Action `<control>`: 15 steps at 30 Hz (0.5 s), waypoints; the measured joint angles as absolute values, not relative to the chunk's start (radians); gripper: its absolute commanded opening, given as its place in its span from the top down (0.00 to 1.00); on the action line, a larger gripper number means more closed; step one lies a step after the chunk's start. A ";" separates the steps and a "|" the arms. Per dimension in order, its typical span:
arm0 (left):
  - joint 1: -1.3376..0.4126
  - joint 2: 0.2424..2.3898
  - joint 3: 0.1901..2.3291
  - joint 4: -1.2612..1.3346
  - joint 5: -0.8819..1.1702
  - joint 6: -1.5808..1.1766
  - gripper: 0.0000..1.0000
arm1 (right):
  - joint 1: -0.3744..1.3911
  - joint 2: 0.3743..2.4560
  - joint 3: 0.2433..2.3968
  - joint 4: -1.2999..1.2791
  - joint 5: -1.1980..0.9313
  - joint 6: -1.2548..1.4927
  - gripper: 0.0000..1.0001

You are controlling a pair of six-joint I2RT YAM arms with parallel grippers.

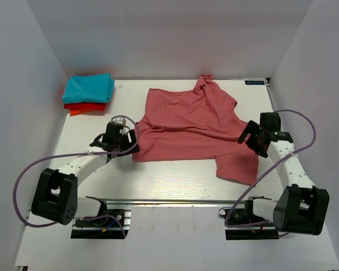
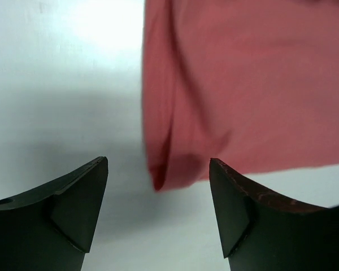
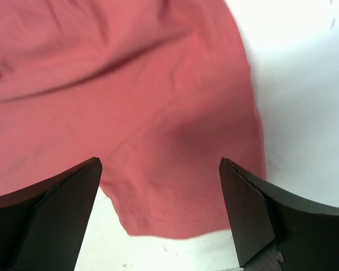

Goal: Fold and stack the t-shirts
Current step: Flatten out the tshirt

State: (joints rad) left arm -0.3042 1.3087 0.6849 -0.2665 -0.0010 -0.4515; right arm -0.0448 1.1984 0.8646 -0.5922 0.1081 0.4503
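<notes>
The salmon-pink t-shirt (image 1: 189, 127) lies spread and rumpled on the white table, partly folded. The turquoise folded tee (image 1: 88, 88) sits on the orange-red folded tee (image 1: 85, 108) at the back left. My left gripper (image 1: 124, 139) is open and empty at the shirt's left edge; in the left wrist view the shirt's corner (image 2: 175, 172) lies between and just ahead of the fingers (image 2: 82, 203). My right gripper (image 1: 252, 138) is open and empty above the shirt's right side; in the right wrist view the sleeve hem (image 3: 181, 220) lies between its fingers (image 3: 246, 209).
White walls enclose the table (image 1: 90, 180) on the left, back and right. A metal rail (image 1: 175, 201) runs along the near edge by the arm bases. Purple cables (image 1: 305, 130) loop beside each arm.
</notes>
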 measured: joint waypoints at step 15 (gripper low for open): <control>-0.304 1.156 0.450 -0.171 0.090 -0.459 0.31 | -0.047 1.053 0.675 -0.686 0.105 0.551 0.10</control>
State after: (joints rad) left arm -0.3042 1.1557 0.4500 -0.1707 0.0902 -0.4587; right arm -0.0475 1.0531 0.6750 -0.6861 0.1055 0.5510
